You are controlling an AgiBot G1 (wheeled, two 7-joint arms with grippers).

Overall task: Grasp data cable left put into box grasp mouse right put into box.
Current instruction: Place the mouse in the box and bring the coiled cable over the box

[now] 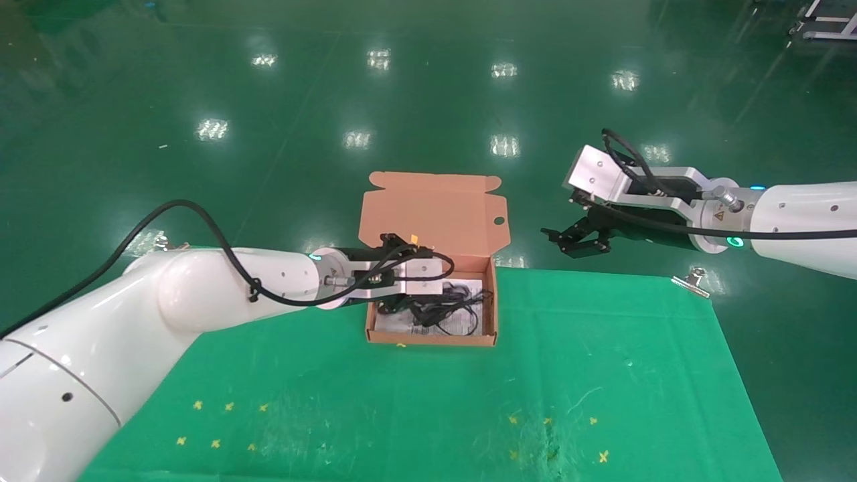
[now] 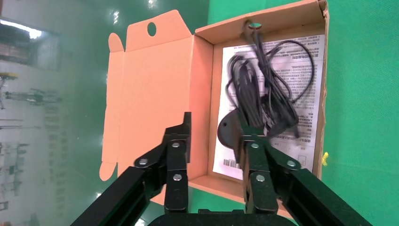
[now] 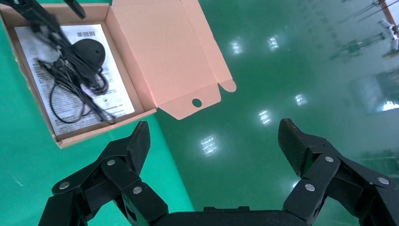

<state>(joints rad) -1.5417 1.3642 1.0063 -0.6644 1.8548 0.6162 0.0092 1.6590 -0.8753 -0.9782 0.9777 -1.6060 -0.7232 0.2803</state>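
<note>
Box [image 1: 434,338] lid up | mouse [image 3: 89,51] and data cable [image 2: 251,89] inside | left gripper [image 2: 214,134] spread above box | right gripper [image 3: 214,141] spread, beyond box lid.

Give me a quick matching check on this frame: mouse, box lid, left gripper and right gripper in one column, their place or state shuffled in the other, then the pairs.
Things:
1. mouse
2. box lid
3. left gripper
4. right gripper

Places or states:
A. open, over the box interior
B. standing open on the far side
C. open, off the table's far edge, holding nothing
D. lying on the white sheet in the box, with black cables

Pairs: 1-D, 2-B, 3-A, 4-C
</note>
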